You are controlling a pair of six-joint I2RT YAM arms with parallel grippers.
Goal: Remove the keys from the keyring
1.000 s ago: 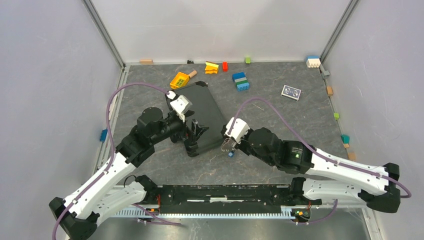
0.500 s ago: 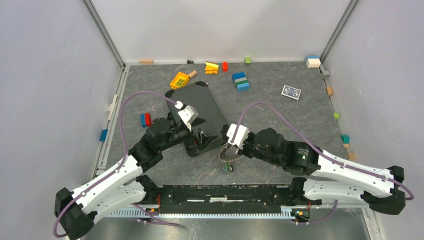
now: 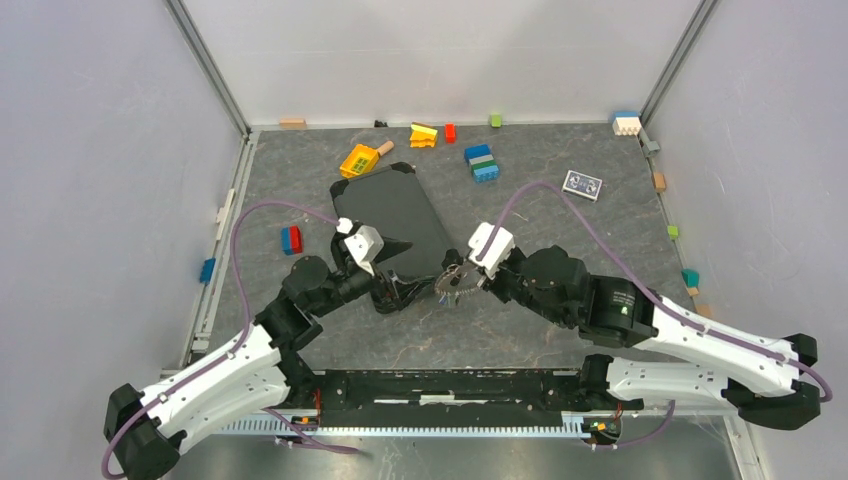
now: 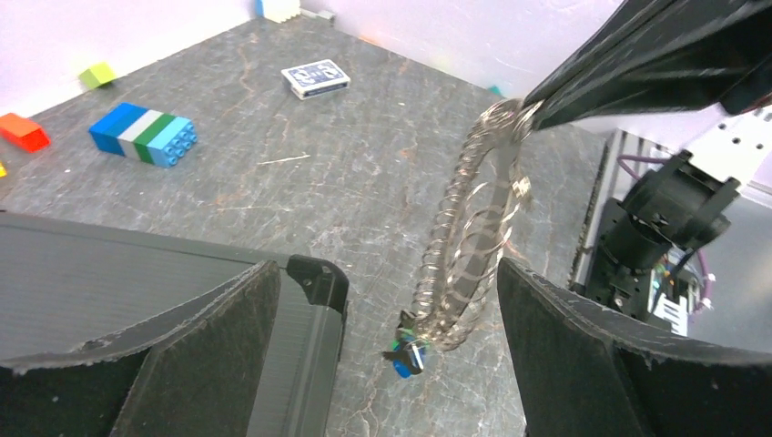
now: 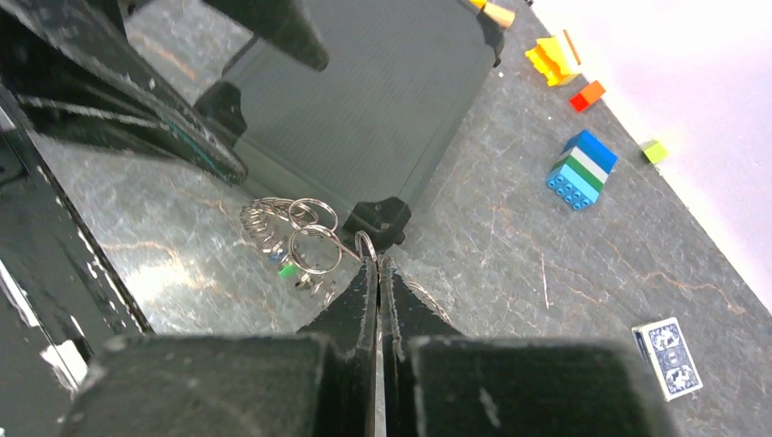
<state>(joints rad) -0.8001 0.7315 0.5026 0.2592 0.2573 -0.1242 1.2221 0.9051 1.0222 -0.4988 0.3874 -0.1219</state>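
Keys [image 4: 452, 278] blur together on keyring [image 4: 485, 146] pinched by right gripper [image 5: 378, 266]; left gripper [image 4: 382, 278] spread wide.

Seen from above, the keys [image 3: 448, 288] are too small to separate.

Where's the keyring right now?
The keyring is mid-table in the top view, pinched in the right gripper, just off the black case's near-right corner, facing the open left gripper.
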